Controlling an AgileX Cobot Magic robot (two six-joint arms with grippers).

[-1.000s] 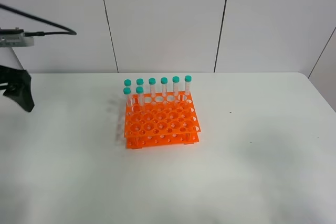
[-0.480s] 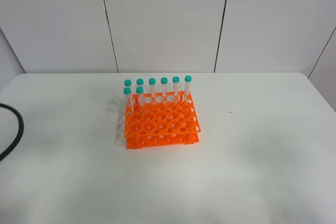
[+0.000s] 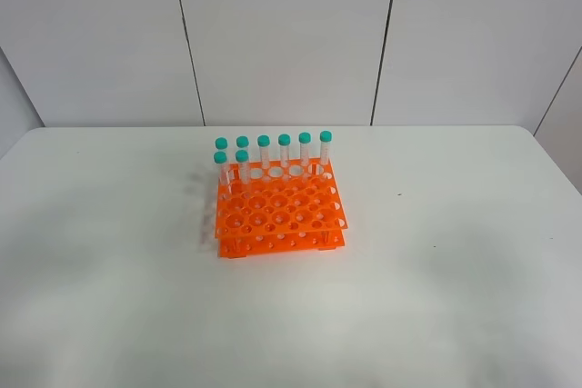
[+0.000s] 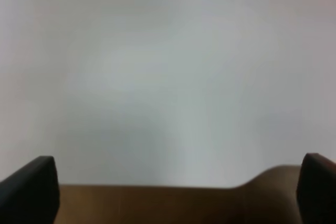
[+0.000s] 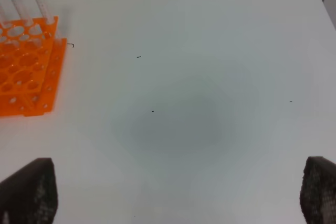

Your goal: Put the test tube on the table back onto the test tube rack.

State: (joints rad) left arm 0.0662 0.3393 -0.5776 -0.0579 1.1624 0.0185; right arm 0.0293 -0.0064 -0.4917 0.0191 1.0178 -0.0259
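Observation:
The orange test tube rack (image 3: 280, 212) stands at the middle of the white table (image 3: 436, 288). Several teal-capped tubes stand upright in it: a back row (image 3: 284, 150) and two more (image 3: 231, 170) at the left of the second row. No test tube lies on the table in any view. Neither arm shows in the exterior view. My left gripper (image 4: 173, 190) is open and empty over bare table near its edge. My right gripper (image 5: 173, 190) is open and empty, with the rack (image 5: 26, 72) and two tubes (image 5: 29, 3) well off to one side.
Grey wall panels (image 3: 282, 34) stand behind the table. The left wrist view shows the table's edge with a brown floor (image 4: 157, 205) beyond it. Small dark specks (image 5: 153, 111) mark the tabletop.
The left arm, seen at the exterior view's left edge a second ago, has drawn out of that view; its trailing cable has gone too. The rack and tubes have not moved.

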